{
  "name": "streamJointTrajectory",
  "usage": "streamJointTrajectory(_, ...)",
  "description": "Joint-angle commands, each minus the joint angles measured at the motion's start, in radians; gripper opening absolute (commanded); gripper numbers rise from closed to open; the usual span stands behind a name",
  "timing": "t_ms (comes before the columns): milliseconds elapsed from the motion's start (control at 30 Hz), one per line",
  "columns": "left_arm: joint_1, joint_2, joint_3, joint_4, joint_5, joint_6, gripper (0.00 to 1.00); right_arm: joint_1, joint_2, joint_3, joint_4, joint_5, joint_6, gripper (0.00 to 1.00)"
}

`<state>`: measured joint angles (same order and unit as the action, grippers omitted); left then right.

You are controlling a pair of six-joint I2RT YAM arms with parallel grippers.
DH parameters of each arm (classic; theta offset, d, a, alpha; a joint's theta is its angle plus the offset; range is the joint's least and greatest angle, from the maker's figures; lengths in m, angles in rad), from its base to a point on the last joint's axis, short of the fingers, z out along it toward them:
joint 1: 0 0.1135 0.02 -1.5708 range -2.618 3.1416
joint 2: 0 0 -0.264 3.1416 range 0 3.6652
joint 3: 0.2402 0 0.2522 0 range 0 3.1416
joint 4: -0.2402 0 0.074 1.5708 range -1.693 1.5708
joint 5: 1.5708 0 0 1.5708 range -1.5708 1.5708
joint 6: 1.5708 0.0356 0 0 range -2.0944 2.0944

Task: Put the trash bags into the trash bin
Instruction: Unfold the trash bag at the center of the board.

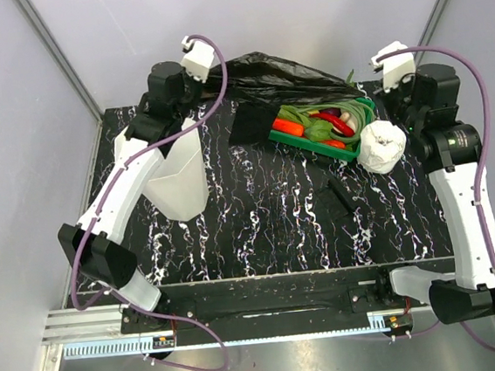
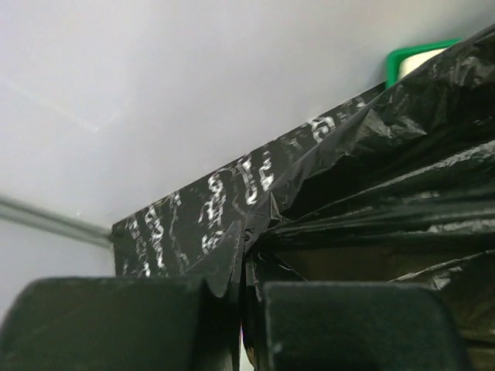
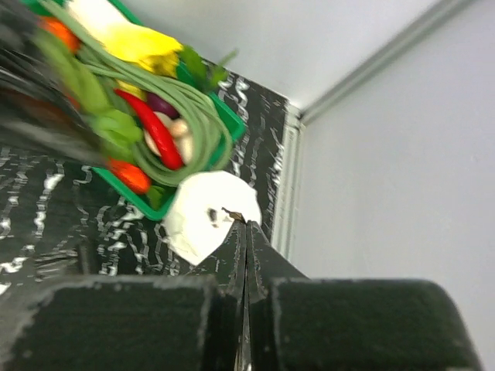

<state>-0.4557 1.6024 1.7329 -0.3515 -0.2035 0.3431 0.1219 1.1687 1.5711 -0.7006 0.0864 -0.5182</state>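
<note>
A large crinkled black trash bag [image 1: 285, 75] hangs in the air from my left gripper, stretched out above the back of the table and the green tray. My left gripper [image 1: 190, 85] is at its left end and is shut on the film, which shows pinched between the fingers [image 2: 246, 263] in the left wrist view. The trash bin [image 1: 177, 179], translucent white and faceted, stands under the left arm at the table's left. A small flat black bundle [image 1: 341, 196] lies on the table right of centre. My right gripper [image 3: 247, 228] hovers shut and empty by the white roll [image 3: 205, 212].
A green tray of vegetables [image 1: 300, 142] sits at the back right, with a white paper roll [image 1: 382, 146] next to its right end. Grey walls close in the back and both sides. The table's right edge runs just beyond the roll.
</note>
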Motion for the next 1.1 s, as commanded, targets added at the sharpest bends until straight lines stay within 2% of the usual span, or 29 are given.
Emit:
streamJointTrajectory(0,0.103,0.004,0.089,0.023,-0.031,-0.019,0.00,-0.091,-0.012,0.001,0.029,0.032,-0.045,0.00)
streamJointTrajectory(133,0.129,-0.004,0.111,0.009,0.012,-0.044,0.00,-0.107,-0.015,0.009,0.015,-0.006,-0.045,0.00)
streamJointTrajectory(233,0.127,-0.025,0.103,-0.006,0.116,-0.085,0.00,-0.107,-0.024,0.007,-0.023,-0.193,0.000,0.00)
streamJointTrajectory(267,0.124,-0.030,0.106,-0.017,0.160,-0.102,0.00,-0.107,-0.026,0.012,-0.039,-0.276,0.024,0.05)
streamJointTrajectory(300,0.121,-0.033,0.112,-0.027,0.199,-0.124,0.00,-0.107,-0.023,0.021,-0.063,-0.378,0.044,0.32)
streamJointTrajectory(367,0.098,-0.035,0.132,-0.050,0.281,-0.147,0.00,-0.107,0.002,0.035,-0.091,-0.563,0.110,0.58)
streamJointTrajectory(400,0.079,-0.035,0.148,-0.064,0.300,-0.157,0.00,-0.105,0.015,0.040,-0.094,-0.652,0.134,0.70)
streamJointTrajectory(433,0.057,-0.033,0.161,-0.073,0.309,-0.162,0.00,-0.100,0.031,0.043,-0.089,-0.716,0.165,0.78)
streamJointTrajectory(467,0.031,-0.032,0.181,-0.087,0.309,-0.164,0.00,-0.090,0.043,0.046,-0.079,-0.767,0.188,0.81)
streamJointTrajectory(567,-0.038,0.002,0.267,-0.124,0.289,-0.171,0.00,0.020,0.077,0.056,-0.033,-0.754,0.213,0.84)
streamJointTrajectory(667,-0.110,0.069,0.417,-0.185,0.250,-0.173,0.00,0.139,0.115,0.066,0.038,-0.723,0.251,0.90)
streamJointTrajectory(700,-0.129,0.089,0.451,-0.207,0.216,-0.176,0.00,0.159,0.141,0.081,0.055,-0.725,0.280,0.94)
streamJointTrajectory(800,-0.190,0.161,0.528,-0.210,0.111,-0.191,0.00,0.234,0.212,0.124,0.130,-0.673,0.325,1.00)
streamJointTrajectory(1067,-0.213,0.191,0.533,-0.211,0.091,-0.228,0.00,0.295,0.298,0.171,0.167,-0.642,0.345,1.00)
